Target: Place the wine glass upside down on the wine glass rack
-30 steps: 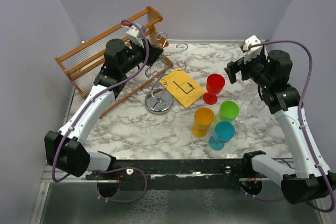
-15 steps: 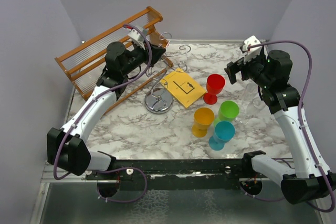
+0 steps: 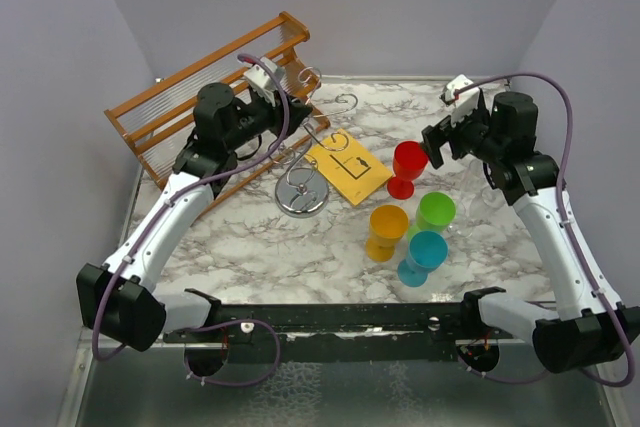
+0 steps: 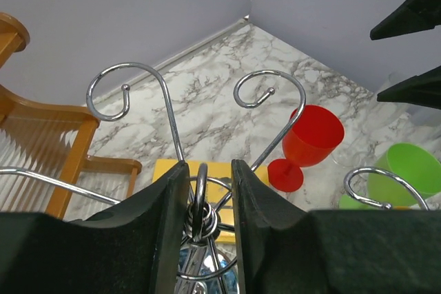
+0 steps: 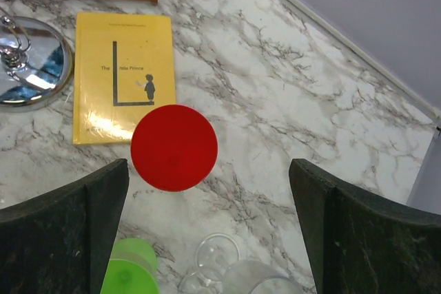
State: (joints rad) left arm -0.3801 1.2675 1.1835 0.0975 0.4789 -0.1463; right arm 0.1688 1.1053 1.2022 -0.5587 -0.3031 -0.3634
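The silver wire wine glass rack [image 3: 301, 190] stands on its round shiny base at centre left. My left gripper [image 3: 287, 111] is at the rack's top. In the left wrist view its fingers [image 4: 172, 225] straddle the top ring [image 4: 200, 187]. The ring lies against the left finger, with a small gap to the right one. The clear wine glass [image 5: 238, 270] shows at the bottom of the right wrist view, beside the green goblet [image 5: 124, 277]. My right gripper [image 5: 209, 191] is wide open and empty, high above the red goblet [image 5: 173, 147] and the glass.
A yellow book [image 3: 347, 167] lies between the rack and the red goblet [image 3: 408, 165]. Green [image 3: 436, 212], orange [image 3: 387, 227] and blue [image 3: 424, 253] goblets stand in front. A brown wooden slatted rack [image 3: 180, 97] leans at the back left.
My right arm has come down a little, over the red goblet. My left arm has shifted a little at the rack's top, and the rack's upper hooks have moved slightly.
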